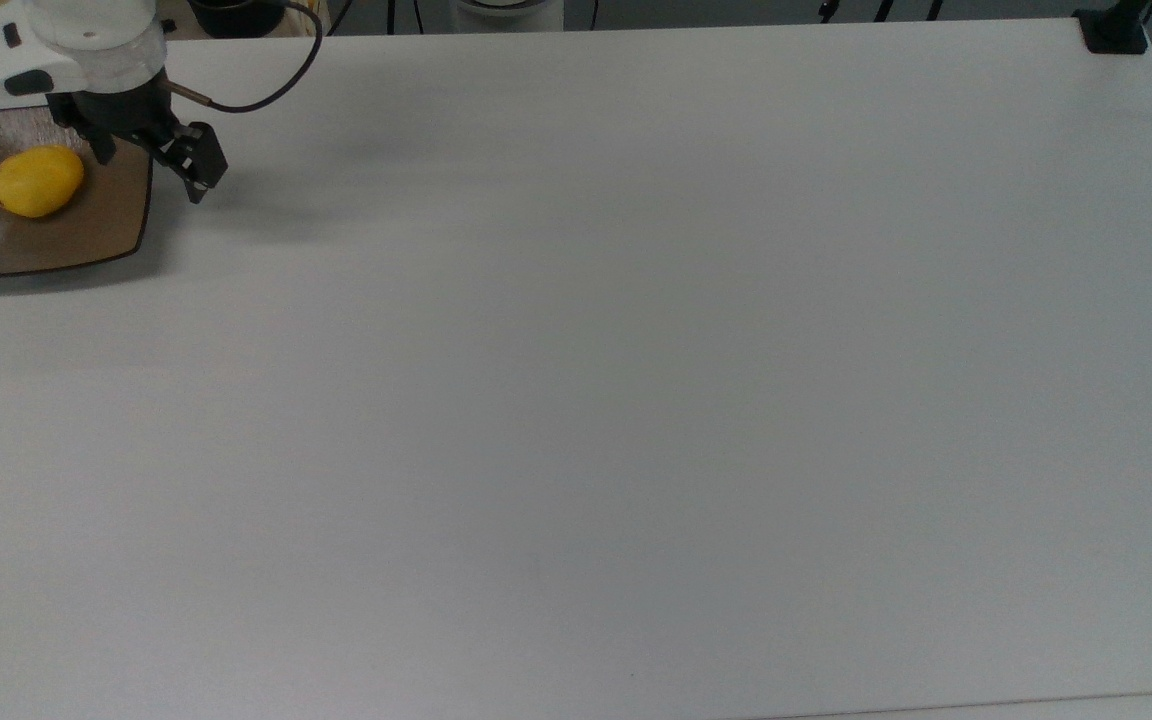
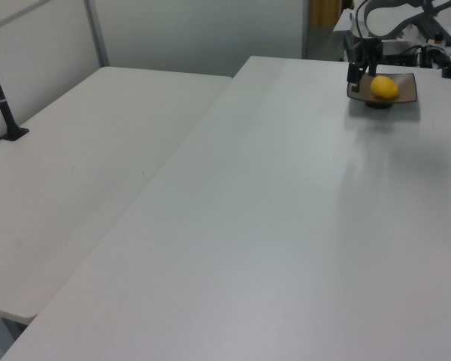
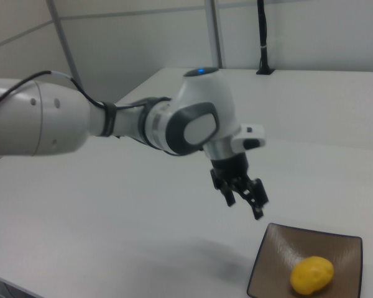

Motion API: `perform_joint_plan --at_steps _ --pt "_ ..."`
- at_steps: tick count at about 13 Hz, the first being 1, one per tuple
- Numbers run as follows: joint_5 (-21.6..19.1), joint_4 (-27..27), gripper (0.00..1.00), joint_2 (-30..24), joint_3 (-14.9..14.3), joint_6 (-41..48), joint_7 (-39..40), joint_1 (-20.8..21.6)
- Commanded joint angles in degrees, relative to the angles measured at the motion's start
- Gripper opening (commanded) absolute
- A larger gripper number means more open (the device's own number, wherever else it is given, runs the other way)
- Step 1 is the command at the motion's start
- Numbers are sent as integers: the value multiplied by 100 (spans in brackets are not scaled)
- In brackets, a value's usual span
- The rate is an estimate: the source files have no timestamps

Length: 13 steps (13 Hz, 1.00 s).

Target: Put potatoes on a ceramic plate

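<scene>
The yellow potato (image 1: 36,182) lies on its side on the brown square ceramic plate (image 1: 66,235), at the far left of the top view. My gripper (image 1: 151,165) hangs open and empty above the plate's right edge in the top view, apart from the potato. In the left view, the gripper (image 2: 362,69) is at the plate's (image 2: 406,94) left side, with the potato (image 2: 384,88) in the plate's middle. The right view has the gripper (image 3: 244,200) raised above and to the left of the plate (image 3: 280,254), where the potato (image 3: 311,275) rests.
The white table (image 1: 576,400) stretches wide to the top view's right. A black cable (image 1: 266,95) trails from the arm. A black clamp (image 1: 1114,30) sits at the table's far right corner. A second white table (image 2: 83,165) adjoins in the left view.
</scene>
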State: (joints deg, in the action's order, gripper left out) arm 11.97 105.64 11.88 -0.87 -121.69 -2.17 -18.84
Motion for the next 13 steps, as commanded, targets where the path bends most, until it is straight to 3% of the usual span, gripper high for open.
perform_joint_plan --at_steps 1,3,5,9,13 --pt "-177 70 100 -449 165 295 -1097 538" --pt "-467 79 100 -651 586 635 -1514 644" --pt "-659 88 100 -897 755 1242 -1488 1030" --pt "-1398 79 100 -1311 799 1770 -768 1620" --pt "-1312 88 100 -1452 791 2141 -424 2183"
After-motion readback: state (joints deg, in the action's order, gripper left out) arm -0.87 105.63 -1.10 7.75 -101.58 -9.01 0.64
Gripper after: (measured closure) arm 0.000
